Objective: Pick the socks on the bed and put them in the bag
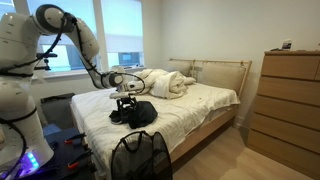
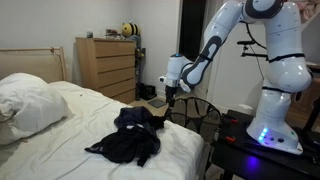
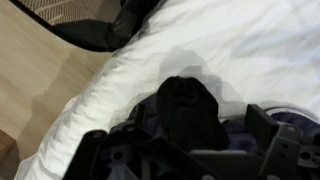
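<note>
White sheets cover the bed (image 1: pixel 205 100), which has a pale wooden frame, and we find the robot working at its near corner. The gripper (image 3: pixel 180 132) hangs low over the mattress with its fingers (image 3: pixel 268 135) spread apart and nothing clamped between them. In the wrist view a black sock (image 3: pixel 190 105) lies straight ahead of the gap, draped on top of a dark heap of clothes (image 3: pixel 150 135) that spreads under both fingers. We cannot tell from any view whether the fingertips touch the cloth.

In both exterior views the gripper (image 1: pixel 125 100) (image 2: pixel 170 100) sits over the edge of the heap (image 1: pixel 135 113) (image 2: pixel 130 137) that is nearest the bed's corner, and the rest of the heap spreads away from it across the sheet.

Beyond the corner of the mattress, on the wooden floor (image 3: pixel 30 85), stands the black mesh bag (image 1: pixel 140 155) (image 2: pixel 198 112) (image 3: pixel 85 25), just beside the bed and near the gripper. Farther up the bed, a rumpled white duvet (image 1: pixel 168 83) (image 2: pixel 25 100) is piled by the cushioned headboard (image 1: pixel 225 70), well apart from the heap. A wooden dresser (image 1: pixel 290 100) (image 2: pixel 105 65) stands against the wall past the bed, and a window (image 1: pixel 110 35) lights the room behind the white arm (image 1: pixel 75 35) (image 2: pixel 230 30).
</note>
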You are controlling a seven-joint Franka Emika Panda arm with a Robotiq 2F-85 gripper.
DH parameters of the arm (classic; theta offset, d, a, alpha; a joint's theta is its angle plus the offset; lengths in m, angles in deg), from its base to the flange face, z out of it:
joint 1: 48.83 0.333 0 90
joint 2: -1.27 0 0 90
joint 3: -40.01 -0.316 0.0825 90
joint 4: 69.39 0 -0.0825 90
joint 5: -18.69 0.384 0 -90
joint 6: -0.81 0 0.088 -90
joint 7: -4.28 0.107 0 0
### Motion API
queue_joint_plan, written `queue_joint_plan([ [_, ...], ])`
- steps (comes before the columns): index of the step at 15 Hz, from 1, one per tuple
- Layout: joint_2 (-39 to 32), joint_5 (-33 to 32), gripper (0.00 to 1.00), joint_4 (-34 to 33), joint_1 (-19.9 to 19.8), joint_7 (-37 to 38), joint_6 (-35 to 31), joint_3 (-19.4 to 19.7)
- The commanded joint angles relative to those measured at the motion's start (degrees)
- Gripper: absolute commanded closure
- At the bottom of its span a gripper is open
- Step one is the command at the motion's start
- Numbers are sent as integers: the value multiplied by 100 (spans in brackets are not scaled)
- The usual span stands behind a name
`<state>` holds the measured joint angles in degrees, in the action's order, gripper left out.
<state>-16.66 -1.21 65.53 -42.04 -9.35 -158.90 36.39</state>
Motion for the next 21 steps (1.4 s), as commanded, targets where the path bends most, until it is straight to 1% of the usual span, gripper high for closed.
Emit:
queue_joint_plan([
  [1, -561, -225, 0, -433, 185, 234, -463, 135],
  [4, -962, -178, 0, -712, 304, 176, -603, 166],
  [11, -1674, -148, 0, -1220, 516, 130, -543, 199],
  [12, -1734, -161, 4, -1267, 536, 123, -555, 222],
  [13, -1778, -183, 26, -1314, 573, 135, -564, 267],
  [15, -1826, -199, 31, -1375, 621, 160, -612, 348],
  [18, -1822, -197, 56, -1413, 663, 187, -657, 461],
  [20, -1758, -183, 69, -1393, 666, 200, -664, 503],
  [21, -1697, -166, 78, -1355, 647, 205, -668, 507],
])
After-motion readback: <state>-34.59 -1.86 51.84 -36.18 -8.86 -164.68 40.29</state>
